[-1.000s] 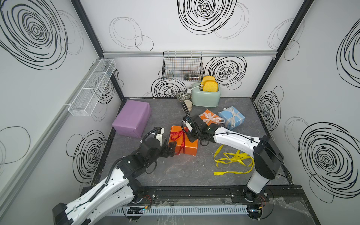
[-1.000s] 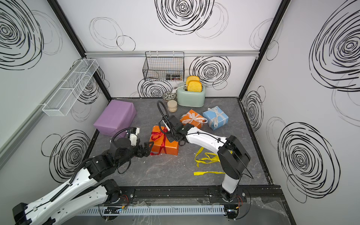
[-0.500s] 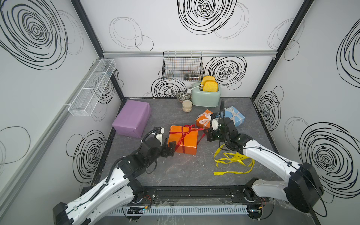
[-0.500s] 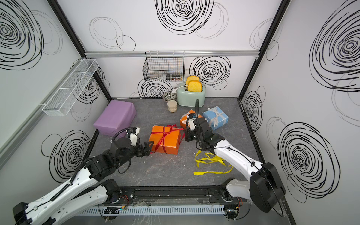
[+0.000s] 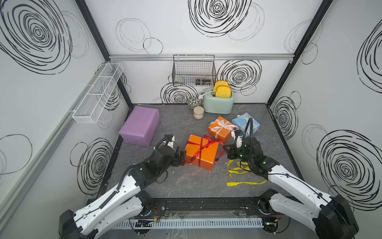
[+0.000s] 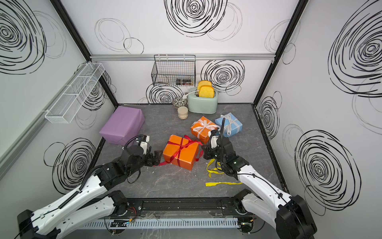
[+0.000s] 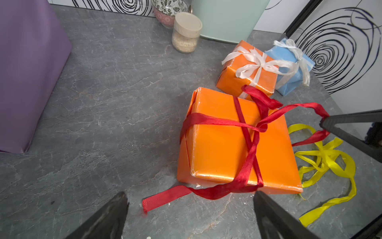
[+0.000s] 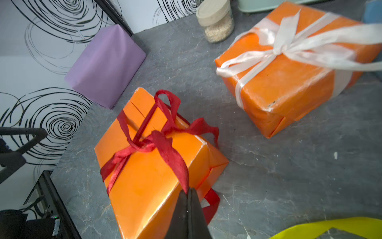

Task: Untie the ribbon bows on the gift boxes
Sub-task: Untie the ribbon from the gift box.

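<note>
On the grey tabletop [image 5: 186, 186] a toaster [image 5: 218, 104] holds toast slices [image 5: 223, 92]; left jaws spread, right jaws pinch the red ribbon [image 8: 171, 157].

The red ribbon [image 7: 217, 121] is wrapping the orange box [image 5: 208, 157], half undone, one tail pinched in the right hand [image 8: 187, 195] (the other is lying on the worktop [image 5: 182, 186]). The yellow ribbon [image 5: 244, 183] is lying loose nearby. White bows [image 5: 222, 124] are sitting tied on the orange cube [image 5: 225, 134] and blue cube [image 5: 237, 123]. The lilac box [image 5: 140, 126] is standing apart.
</note>
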`<action>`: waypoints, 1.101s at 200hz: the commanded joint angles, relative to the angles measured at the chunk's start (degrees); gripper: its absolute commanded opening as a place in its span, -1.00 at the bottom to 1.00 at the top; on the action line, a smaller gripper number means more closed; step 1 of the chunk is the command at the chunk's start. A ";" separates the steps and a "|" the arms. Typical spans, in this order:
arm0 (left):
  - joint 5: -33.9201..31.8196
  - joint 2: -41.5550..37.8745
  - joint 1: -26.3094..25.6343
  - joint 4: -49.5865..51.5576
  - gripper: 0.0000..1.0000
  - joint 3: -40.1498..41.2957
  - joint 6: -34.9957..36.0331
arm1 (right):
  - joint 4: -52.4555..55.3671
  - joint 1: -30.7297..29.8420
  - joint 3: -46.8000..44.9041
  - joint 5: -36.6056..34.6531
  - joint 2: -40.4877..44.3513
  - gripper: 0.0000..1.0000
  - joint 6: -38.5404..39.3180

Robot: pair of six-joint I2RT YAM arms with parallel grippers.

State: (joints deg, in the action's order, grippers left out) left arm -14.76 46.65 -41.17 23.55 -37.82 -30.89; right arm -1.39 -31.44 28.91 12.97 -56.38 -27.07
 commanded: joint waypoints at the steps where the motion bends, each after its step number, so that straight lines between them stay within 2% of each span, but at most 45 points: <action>1: 0.07 3.00 0.65 0.06 0.86 -2.17 -2.02 | -3.91 0.13 -1.97 7.12 -0.45 -1.00 -0.85; 20: 5.02 7.02 -0.62 -0.05 0.66 -5.63 -4.44 | -2.51 -0.03 -2.18 9.48 -1.56 -1.00 -1.37; 28: 6.10 9.31 -1.94 -0.57 0.64 -7.38 -5.50 | -2.01 -0.06 -2.33 9.73 -1.98 -1.00 -1.85; 53: 5.37 17.86 -5.77 -0.43 0.62 -14.26 -8.57 | -2.60 -0.28 -3.49 11.04 -3.18 -1.00 -2.80; 77: 6.84 26.03 -6.54 1.32 0.49 -21.39 -13.17 | -1.75 -0.54 -3.31 10.41 -4.05 -1.00 -2.90; 104: 5.02 31.73 -7.90 2.44 0.48 -26.40 -19.23 | -1.17 -0.56 -3.61 8.77 -4.31 -1.00 -3.24; 144: 0.46 35.03 -8.58 2.98 0.47 -28.49 -29.08 | -1.36 -0.82 -3.98 7.67 -5.38 -1.00 -3.28; 169: 4.20 35.97 -7.97 0.27 0.42 -26.73 -35.85 | -1.31 -0.98 -4.20 6.06 -5.29 -1.00 -3.08; 220: 5.12 38.61 -6.72 -1.76 0.32 -26.37 -39.13 | -3.56 -1.34 -5.49 5.43 -5.45 -1.00 -2.60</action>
State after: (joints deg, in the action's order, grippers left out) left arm -9.67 83.61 -49.10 23.73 -64.27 -65.69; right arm -3.07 -32.23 24.16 19.27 -61.63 -29.78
